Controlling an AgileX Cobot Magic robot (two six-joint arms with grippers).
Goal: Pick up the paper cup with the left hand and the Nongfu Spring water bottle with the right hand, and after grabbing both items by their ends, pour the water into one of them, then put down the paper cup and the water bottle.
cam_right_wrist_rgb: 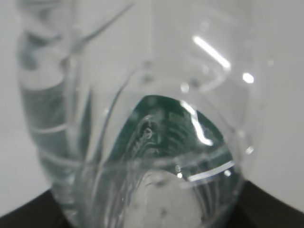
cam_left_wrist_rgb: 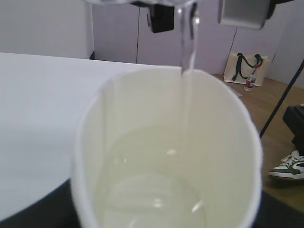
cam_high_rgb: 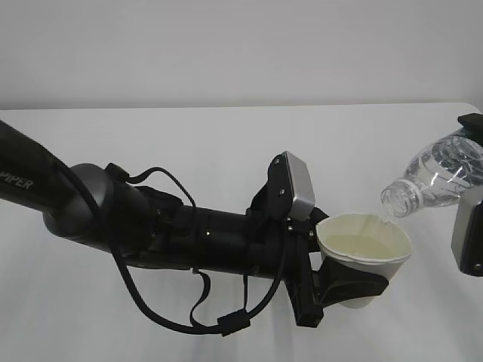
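Observation:
My left gripper (cam_high_rgb: 361, 280), on the black arm marked PIPER, is shut on the lower part of the white paper cup (cam_high_rgb: 366, 243) and holds it upright above the table. The clear Nongfu Spring water bottle (cam_high_rgb: 438, 177) hangs tilted at the right, neck down over the cup's rim. My right gripper (cam_high_rgb: 477, 172) is shut on its base end at the frame edge. A thin stream of water (cam_left_wrist_rgb: 187, 42) falls into the cup (cam_left_wrist_rgb: 166, 142), where water (cam_left_wrist_rgb: 152, 190) pools. The right wrist view is filled by the bottle (cam_right_wrist_rgb: 142, 95) and its green label (cam_right_wrist_rgb: 161, 128).
The white table (cam_high_rgb: 226, 136) stretches under both arms, with a grey wall behind. Past the table's far edge in the left wrist view, a bag (cam_left_wrist_rgb: 244, 69) stands on the wooden floor and a shoe (cam_left_wrist_rgb: 289, 168) shows at the right.

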